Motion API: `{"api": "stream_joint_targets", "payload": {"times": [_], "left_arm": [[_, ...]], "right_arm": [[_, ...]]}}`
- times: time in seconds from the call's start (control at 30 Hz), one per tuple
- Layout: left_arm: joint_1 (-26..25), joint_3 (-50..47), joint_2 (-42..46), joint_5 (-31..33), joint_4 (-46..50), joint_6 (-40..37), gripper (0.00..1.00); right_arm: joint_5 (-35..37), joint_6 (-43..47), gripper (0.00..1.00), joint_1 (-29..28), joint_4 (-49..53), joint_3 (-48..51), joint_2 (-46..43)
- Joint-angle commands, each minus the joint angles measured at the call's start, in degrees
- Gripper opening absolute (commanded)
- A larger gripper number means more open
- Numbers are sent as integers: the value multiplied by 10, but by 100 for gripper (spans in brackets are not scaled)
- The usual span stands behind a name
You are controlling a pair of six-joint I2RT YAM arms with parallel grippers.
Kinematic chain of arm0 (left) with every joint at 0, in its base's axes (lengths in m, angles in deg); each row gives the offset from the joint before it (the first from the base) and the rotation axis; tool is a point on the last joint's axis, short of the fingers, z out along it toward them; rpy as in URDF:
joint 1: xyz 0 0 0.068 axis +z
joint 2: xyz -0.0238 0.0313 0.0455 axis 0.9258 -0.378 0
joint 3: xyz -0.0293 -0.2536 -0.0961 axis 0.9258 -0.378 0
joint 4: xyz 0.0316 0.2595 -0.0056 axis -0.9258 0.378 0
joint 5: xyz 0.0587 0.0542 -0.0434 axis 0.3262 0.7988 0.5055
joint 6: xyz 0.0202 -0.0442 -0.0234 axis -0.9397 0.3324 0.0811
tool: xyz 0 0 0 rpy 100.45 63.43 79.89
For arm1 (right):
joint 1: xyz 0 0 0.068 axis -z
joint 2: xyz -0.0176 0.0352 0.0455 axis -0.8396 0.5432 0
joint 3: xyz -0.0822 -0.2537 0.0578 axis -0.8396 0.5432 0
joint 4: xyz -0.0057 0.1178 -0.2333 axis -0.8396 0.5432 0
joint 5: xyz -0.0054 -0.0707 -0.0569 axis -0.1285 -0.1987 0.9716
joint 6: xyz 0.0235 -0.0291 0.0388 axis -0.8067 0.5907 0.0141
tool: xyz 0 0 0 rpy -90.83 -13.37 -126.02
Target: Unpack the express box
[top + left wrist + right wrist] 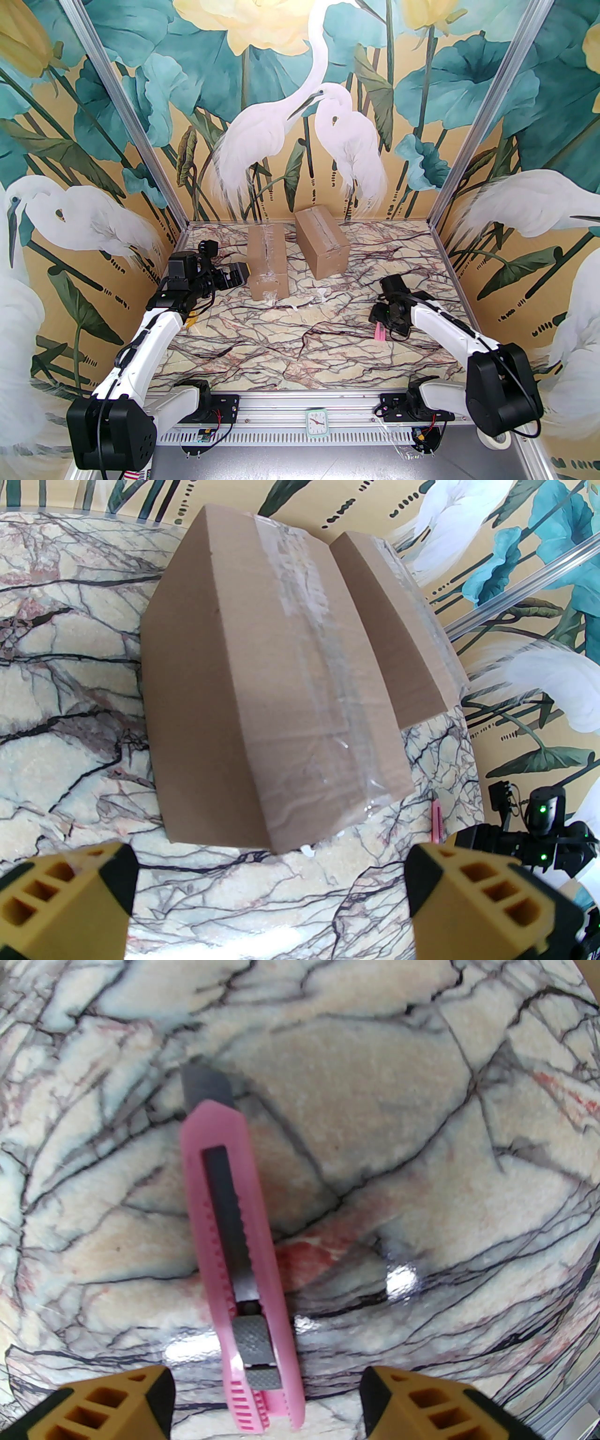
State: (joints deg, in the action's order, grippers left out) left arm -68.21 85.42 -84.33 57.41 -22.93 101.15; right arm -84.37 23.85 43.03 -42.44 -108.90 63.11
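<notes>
Brown cardboard box (267, 262), wrinkled clear tape along its shut top seam, sits near the worktop's (300, 347) far edge. A second brown cardboard box (322, 241) is just beside it, toward the right edge. Left hand (269, 878) is spread wide and holds nothing, just beside the first box. Right hand (265, 1382) straddles the pink plastic utility knife (239, 1241), fingers apart, not touching it. The knife's tail is in view. Bare marble runs to the near edge.

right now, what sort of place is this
Probably a staged robot test booth, not a real room: heron-mural panels in an aluminium frame wall a marble-print table, with the left arm and right arm bolted to its near rail.
</notes>
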Motion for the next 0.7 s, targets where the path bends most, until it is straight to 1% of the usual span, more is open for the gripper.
{"api": "stream_joint_targets", "payload": {"times": [0.0, 0.2, 0.37, 0.5, 0.67], "left_arm": [[-6, 4, 11, -4, 5, -6, 99], [-13, 1, 12, -4, 5, -7, 99], [-15, 2, 13, -2, 7, -10, 99], [-17, 2, 14, 3, 7, -10, 100], [-19, 2, 15, 4, 9, -11, 99]], "right_arm": [[-7, -15, 70, -6, -17, 12, 19], [-21, -18, 66, -13, -40, 20, 59], [-20, -15, 63, -19, -44, 16, 69], [-2, -11, 62, -19, -44, 6, 80], [10, 2, 56, -19, -53, -8, 100]]}}
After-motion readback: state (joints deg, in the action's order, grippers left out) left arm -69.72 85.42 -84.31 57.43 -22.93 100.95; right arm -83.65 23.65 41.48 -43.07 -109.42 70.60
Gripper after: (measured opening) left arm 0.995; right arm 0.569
